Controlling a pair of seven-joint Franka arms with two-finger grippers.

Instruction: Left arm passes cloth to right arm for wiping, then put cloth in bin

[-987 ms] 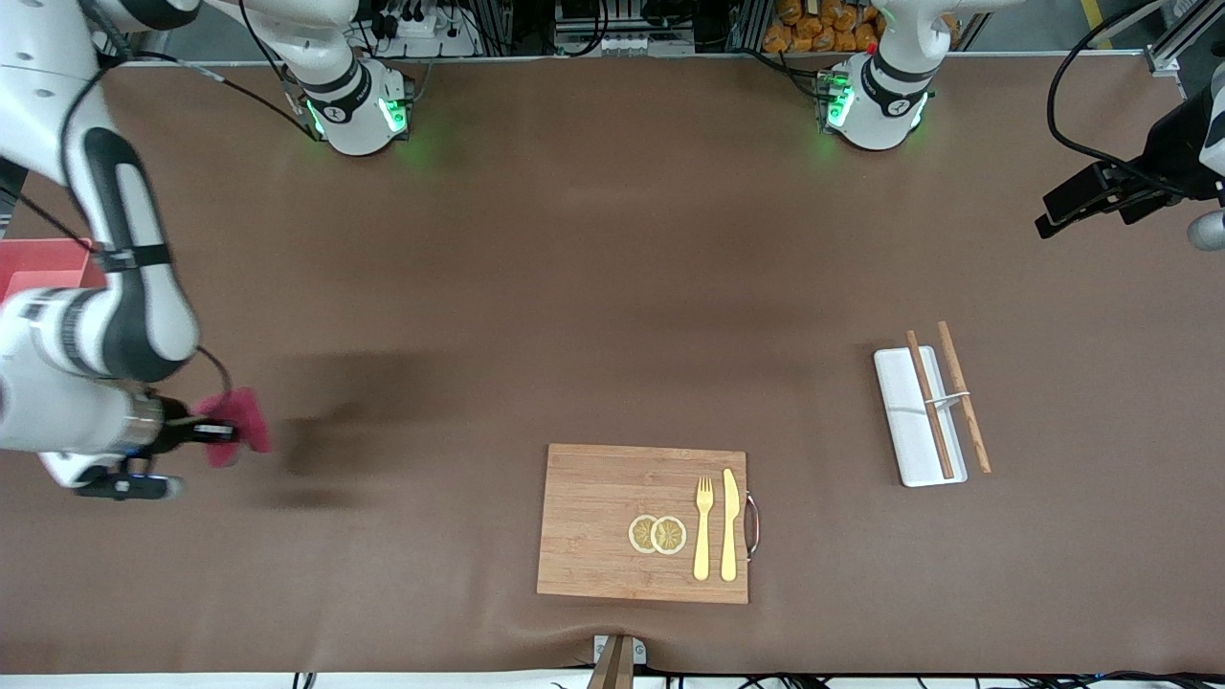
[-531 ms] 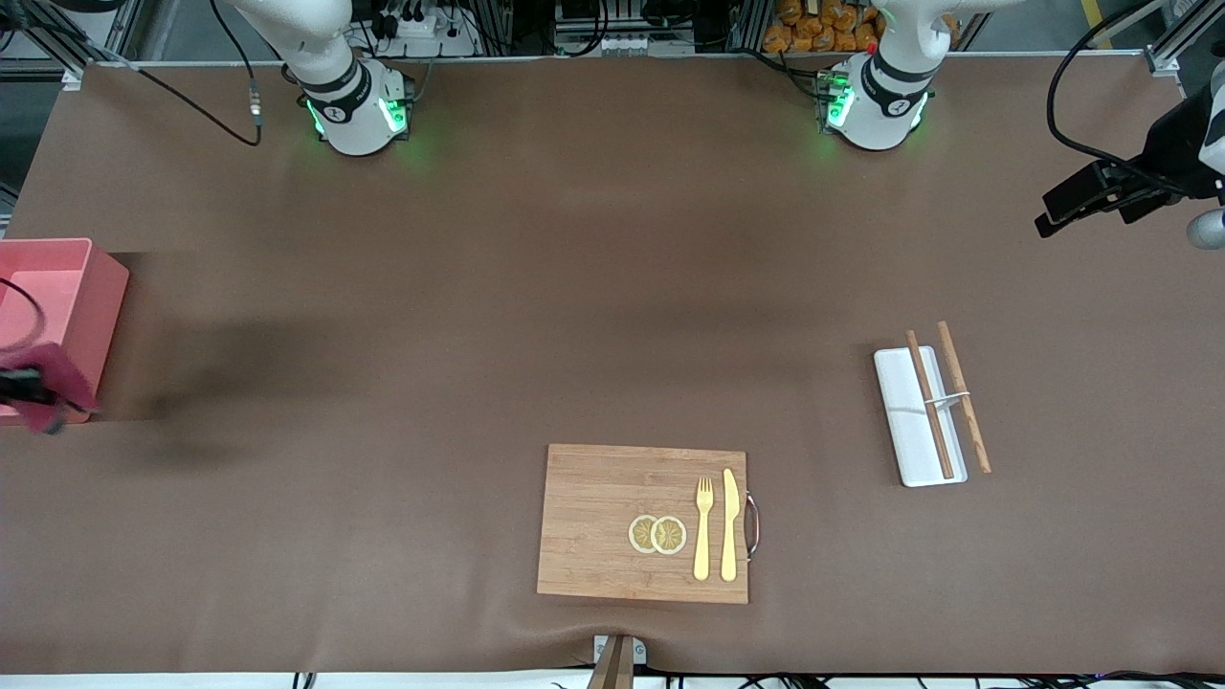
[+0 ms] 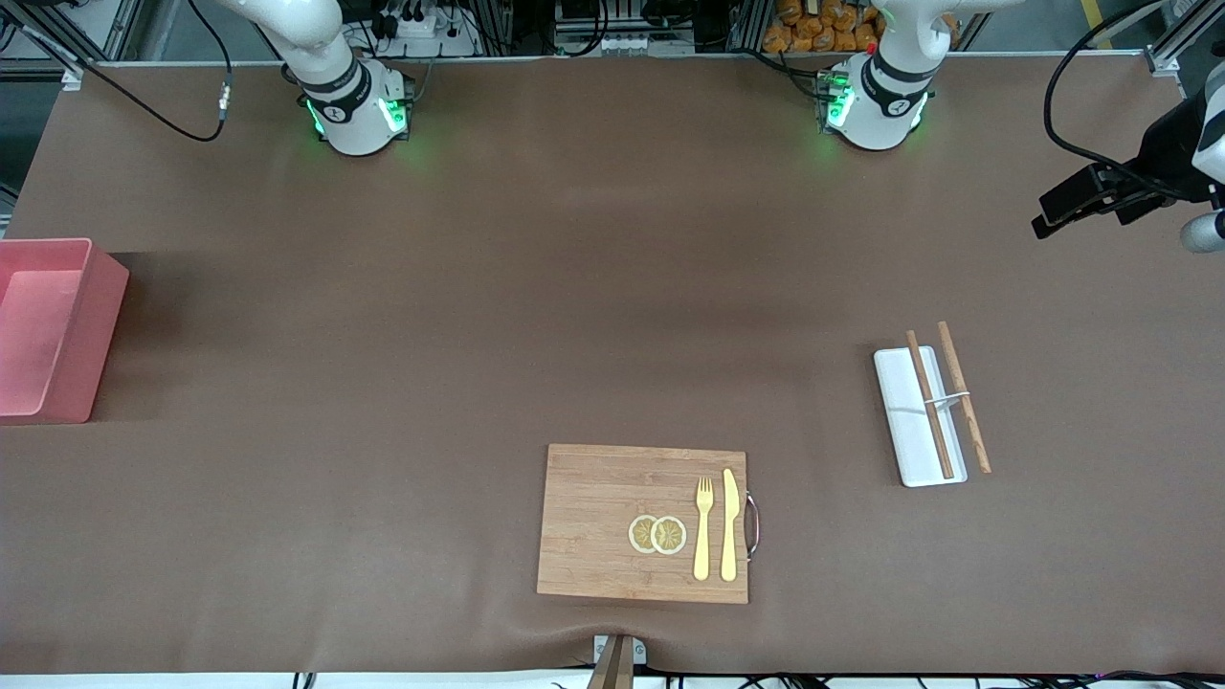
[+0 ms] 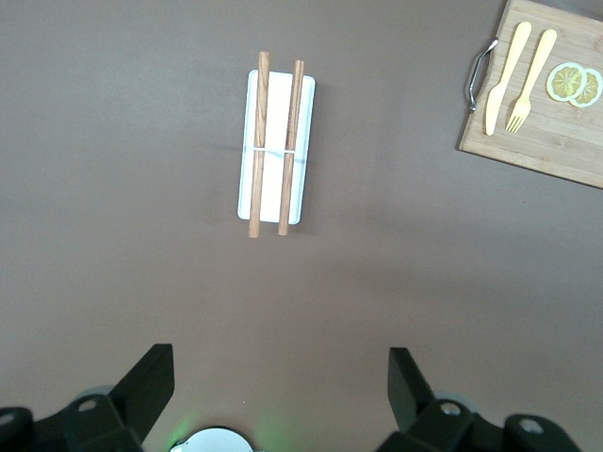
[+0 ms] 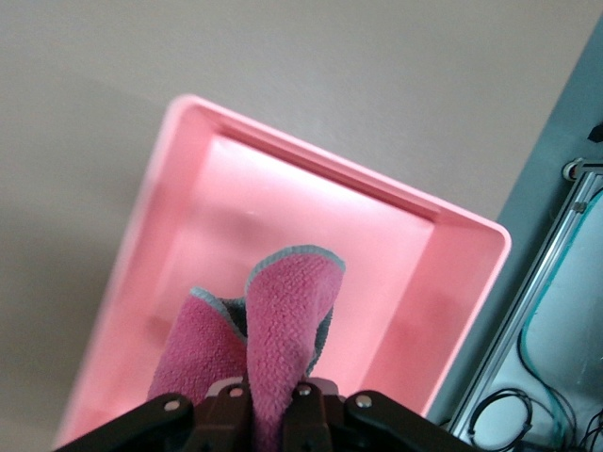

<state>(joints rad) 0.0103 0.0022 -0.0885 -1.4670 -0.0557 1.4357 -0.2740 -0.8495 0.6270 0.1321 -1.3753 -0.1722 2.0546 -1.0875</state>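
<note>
Right gripper (image 5: 268, 400), now out of the front view, clenched on cloth (image 5: 283, 330) over bin (image 5: 452, 282); left gripper (image 4: 281, 395) released.

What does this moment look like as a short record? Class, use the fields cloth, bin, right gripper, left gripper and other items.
cloth: red, hanging over the bin
bin: pink, at the right arm's end of the table
right gripper: shut on the cloth
left gripper: open, empty, waiting high over the table
other items: cutting board, white tray
</note>
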